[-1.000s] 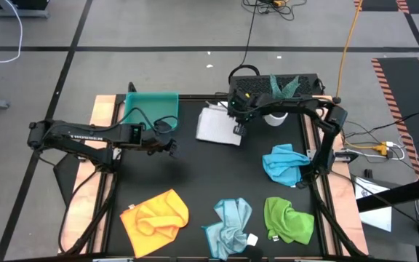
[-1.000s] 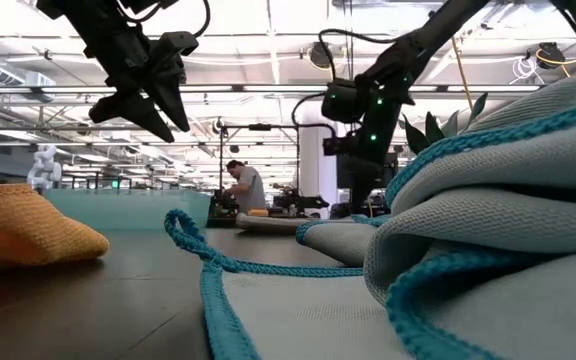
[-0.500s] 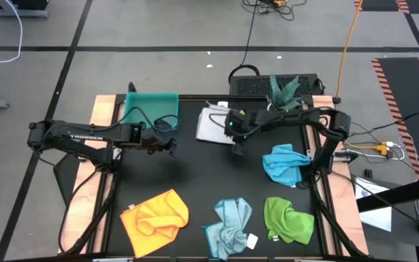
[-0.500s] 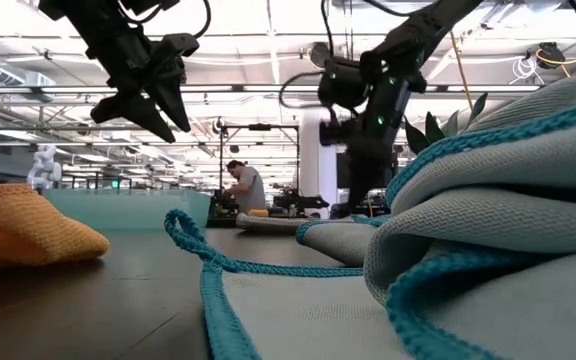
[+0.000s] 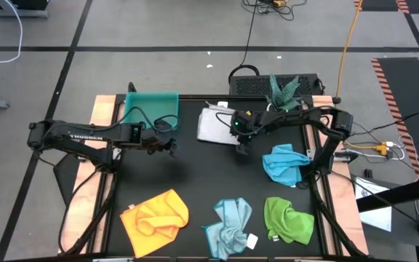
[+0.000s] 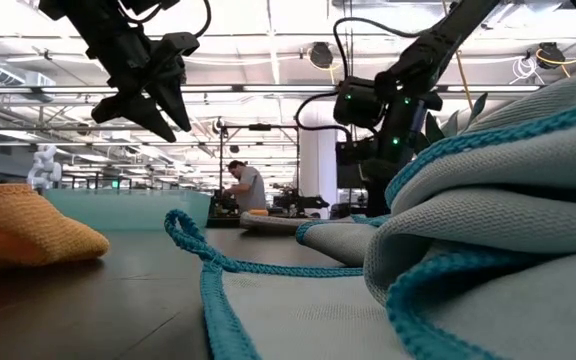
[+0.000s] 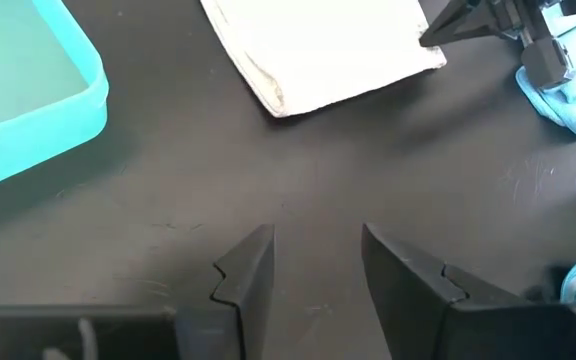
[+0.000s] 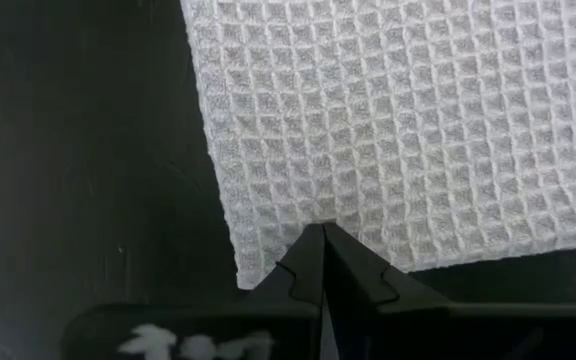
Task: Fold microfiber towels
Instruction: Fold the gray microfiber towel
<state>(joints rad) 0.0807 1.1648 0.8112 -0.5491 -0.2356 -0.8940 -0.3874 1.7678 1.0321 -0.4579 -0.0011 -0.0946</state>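
While the white-grey towel (image 5: 213, 125) is lying folded at the desk's (image 5: 195, 175) far edge beside the teal tray (image 5: 150, 108), the right gripper (image 5: 243, 148), fingers together and empty, is down at its near right corner, suggesting that cloth is not finished yet. The left gripper (image 5: 172, 145) is hovering nearby, fingers apart. Four crumpled towels are waiting.

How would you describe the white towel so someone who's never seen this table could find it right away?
Start at the teal tray in the table's far left corner. Just to its right, along the far edge, lies the white towel, with the right claw, shut, at its near right corner. It is the only colourless cloth and the only one lying flat and folded; the others are coloured and crumpled.
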